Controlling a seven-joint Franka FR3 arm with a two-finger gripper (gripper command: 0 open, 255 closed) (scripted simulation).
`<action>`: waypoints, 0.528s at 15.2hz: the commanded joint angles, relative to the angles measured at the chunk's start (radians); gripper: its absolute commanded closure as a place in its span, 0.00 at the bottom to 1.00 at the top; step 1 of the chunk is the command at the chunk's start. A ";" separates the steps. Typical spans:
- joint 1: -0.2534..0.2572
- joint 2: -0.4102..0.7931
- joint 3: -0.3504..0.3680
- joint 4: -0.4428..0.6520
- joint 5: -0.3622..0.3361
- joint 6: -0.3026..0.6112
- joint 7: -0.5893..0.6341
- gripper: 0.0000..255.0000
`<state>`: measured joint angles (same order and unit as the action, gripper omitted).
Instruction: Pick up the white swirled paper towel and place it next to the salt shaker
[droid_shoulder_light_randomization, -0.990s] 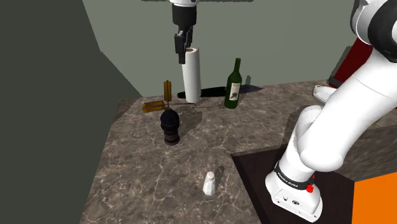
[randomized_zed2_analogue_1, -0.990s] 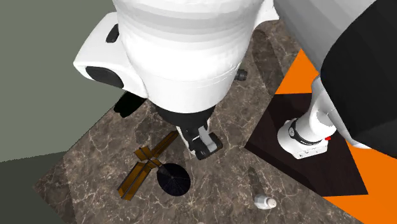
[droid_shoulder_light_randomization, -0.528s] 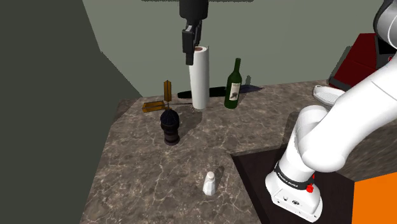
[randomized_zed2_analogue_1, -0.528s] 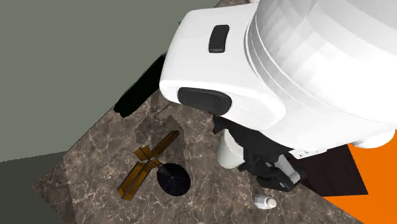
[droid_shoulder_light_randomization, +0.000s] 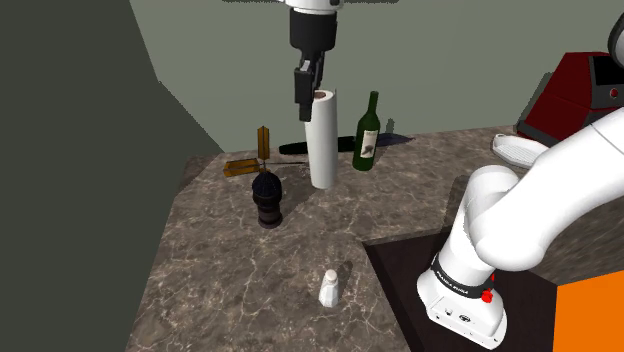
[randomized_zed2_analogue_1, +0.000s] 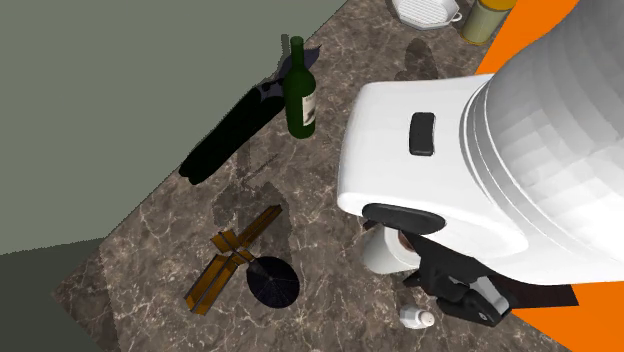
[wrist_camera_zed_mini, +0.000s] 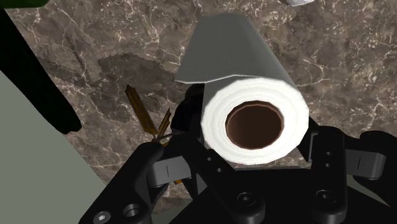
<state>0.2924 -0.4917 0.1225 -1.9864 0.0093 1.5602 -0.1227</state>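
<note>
In the shoulder view the pincer (droid_shoulder_light_randomization: 311, 97) pinches the top of the white paper towel roll (droid_shoulder_light_randomization: 322, 140). The roll hangs clear of the marbled table (droid_shoulder_light_randomization: 220, 270), leaning slightly. In the picture it sits between the dark grinder (droid_shoulder_light_randomization: 267, 200) and the green bottle (droid_shoulder_light_randomization: 368, 133). The white salt shaker (droid_shoulder_light_randomization: 328, 288) stands well apart, nearer the table's front edge.

In the second exterior view, seen from above, the roll (randomized_zed2_analogue_1: 383, 251) shows beneath the arm's white bulk. The salt shaker (randomized_zed2_analogue_1: 417, 318) lies near it in the picture, and a brown wooden rack (randomized_zed2_analogue_1: 232, 258) lies toward that view's left.

In the wrist view the two black fingers (wrist_camera_zed_mini: 170, 170) clasp the roll (wrist_camera_zed_mini: 251, 121) between them. Its brown core faces the camera, and the table lies below it.
</note>
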 joint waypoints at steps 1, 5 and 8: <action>0.001 -0.010 0.000 -0.037 0.001 0.027 0.000 1.00; 0.002 -0.024 0.001 -0.103 0.003 0.079 0.001 1.00; 0.004 -0.033 0.002 -0.151 0.004 0.118 0.002 1.00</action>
<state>0.2953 -0.5175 0.1244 -2.1134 0.0130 1.6611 -0.1207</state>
